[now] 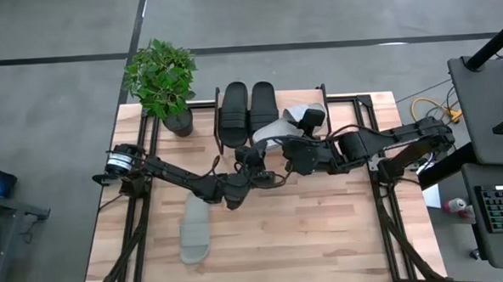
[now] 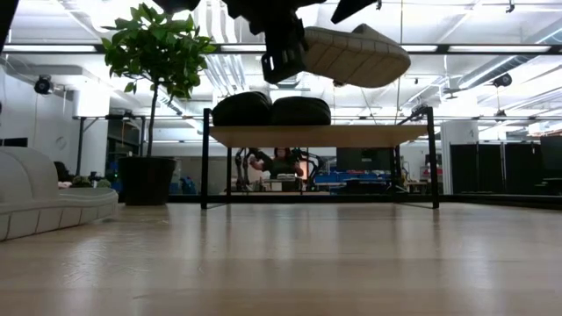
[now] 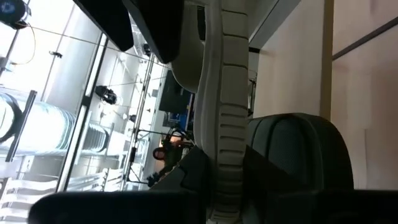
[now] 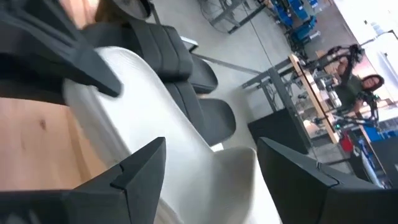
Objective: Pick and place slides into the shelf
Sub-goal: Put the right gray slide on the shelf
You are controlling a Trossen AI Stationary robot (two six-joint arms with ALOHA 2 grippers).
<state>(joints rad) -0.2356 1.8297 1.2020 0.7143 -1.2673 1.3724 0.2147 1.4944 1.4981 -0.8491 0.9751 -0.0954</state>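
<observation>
Holding a pale slide [image 1: 286,122] aloft over the shelf [image 1: 352,103], my left gripper [image 1: 254,154] is pinched nearly closed on its edge; in the left wrist view the ribbed sole edge [image 3: 227,118] runs between my fingers. The low view shows this slide [image 2: 356,54] hanging in the air above the plank top [image 2: 351,134], tilted, not touching it.

My right gripper [image 1: 296,153] sits just beside the same slide at about 3 o'clock of the left one, fingers spread wide to either side of the pale strap [image 4: 186,162]. Whether those pads touch the slide, I cannot tell.

Black pair [image 1: 246,114] stands side by side on the shelf, at 12 o'clock from the tabletop's [image 1: 323,223] centre, soles down. In the low view they [image 2: 272,110] rest on the plank's near-plant half.

Second pale slide [image 1: 194,231] lies flat on the tabletop at 7 o'clock, well apart from the shelf.

Potted plant [image 1: 162,81] at 11 o'clock, just beside the shelf's end.

A person [image 4: 360,84] is in the room beyond.
</observation>
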